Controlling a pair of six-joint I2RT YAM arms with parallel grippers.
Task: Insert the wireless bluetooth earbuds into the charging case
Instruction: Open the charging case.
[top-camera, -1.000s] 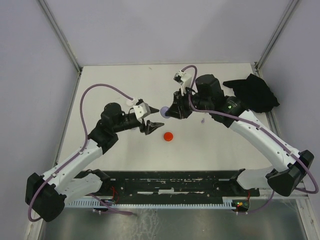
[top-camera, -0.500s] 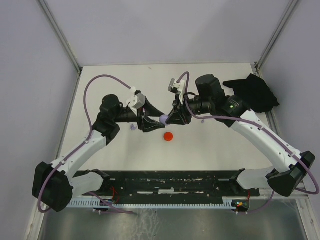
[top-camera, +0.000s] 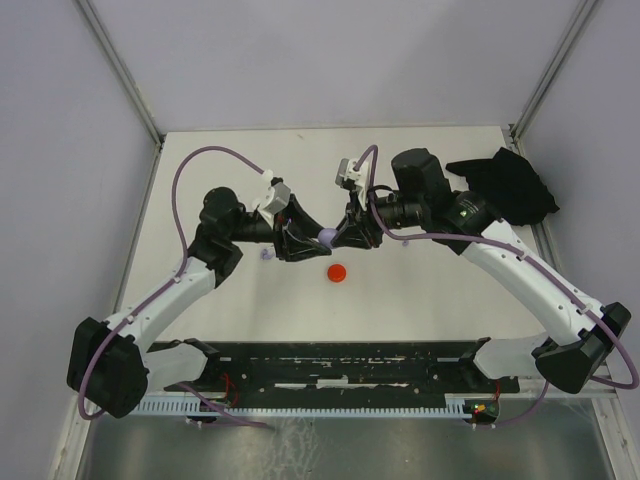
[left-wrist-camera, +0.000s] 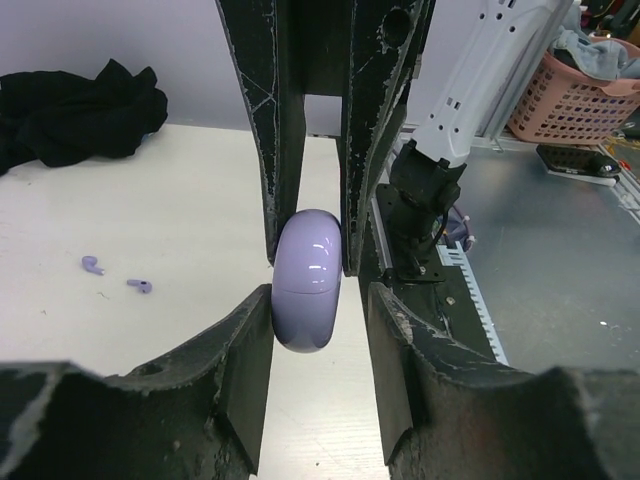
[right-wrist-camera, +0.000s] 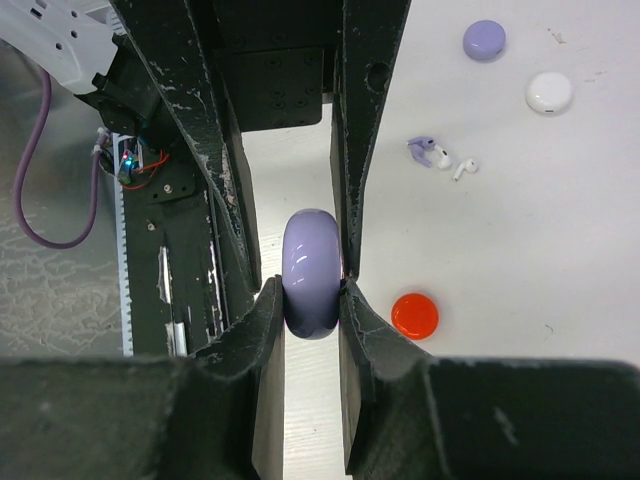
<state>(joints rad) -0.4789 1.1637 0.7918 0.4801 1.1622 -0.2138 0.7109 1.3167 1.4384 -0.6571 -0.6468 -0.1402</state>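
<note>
We see right fingers (right-wrist-camera: 255, 340) clamped on lilac case (right-wrist-camera: 311, 265), raised above counter (right-wrist-camera: 520, 260). Left fingers (left-wrist-camera: 240, 350) straddle same case, narrow, gap on one side. On counter, lilac earbuds (left-wrist-camera: 92, 264) lie loose, well apart from case.

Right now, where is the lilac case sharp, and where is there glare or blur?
Left wrist: the lilac case is sharp, soft highlight on its upper half. Right wrist: sharp too, pale glare streak. Top external: even light, the case tiny.

Overhead looking down, wrist views close — opposed, sharing lilac case (left-wrist-camera: 305, 280)
</note>
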